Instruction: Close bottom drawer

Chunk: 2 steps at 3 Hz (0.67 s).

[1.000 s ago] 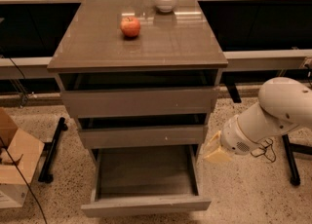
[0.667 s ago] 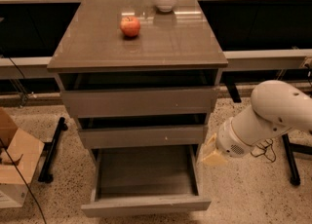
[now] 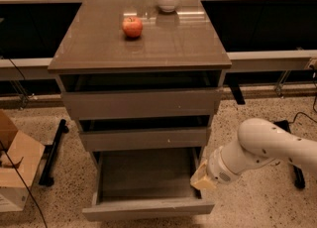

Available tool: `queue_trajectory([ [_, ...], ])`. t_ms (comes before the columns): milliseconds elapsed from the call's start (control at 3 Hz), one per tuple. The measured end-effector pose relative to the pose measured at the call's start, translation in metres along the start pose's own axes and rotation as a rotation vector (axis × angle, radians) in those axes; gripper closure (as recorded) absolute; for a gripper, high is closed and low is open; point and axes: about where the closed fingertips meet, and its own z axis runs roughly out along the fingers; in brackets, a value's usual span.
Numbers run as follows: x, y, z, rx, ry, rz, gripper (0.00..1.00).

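Bottom drawer (image 3: pixel 147 208): lower centre of the frame, pulled well out. Its plain front sits near the bottom edge and the shallow grey box behind it is open to view.
Gripper (image 3: pixel 201 181): right of centre in the lower frame, a tan tip at the right side wall of the bottom drawer, just behind its front. Whether it touches the wall is unclear, and whether it is wide or narrow cannot be told from here.
Arm (image 3: pixel 267 145): white and rounded, reaching in from the right edge down to the gripper.
Box (image 3: pixel 17 167): cardboard, at the lower left edge, on the speckled floor (image 3: pixel 267 207).
Middle drawer (image 3: pixel 143 139): centre of the frame, slightly out, with a small white speck on its front.
Top drawer (image 3: pixel 141 103): above it, also slightly out.
Table (image 3: pixel 173 43): glossy brown top in the upper centre.
Apple (image 3: pixel 132 27): red, on the table, left of the middle.
Bowl (image 3: pixel 168 0): white, at the table's far edge, top centre.
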Motion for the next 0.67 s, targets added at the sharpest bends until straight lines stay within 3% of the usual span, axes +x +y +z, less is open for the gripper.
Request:
queue_trajectory([
  [667, 0.046, -0.021, 0.109, -0.085, -0.133, 0.042, 1.00],
])
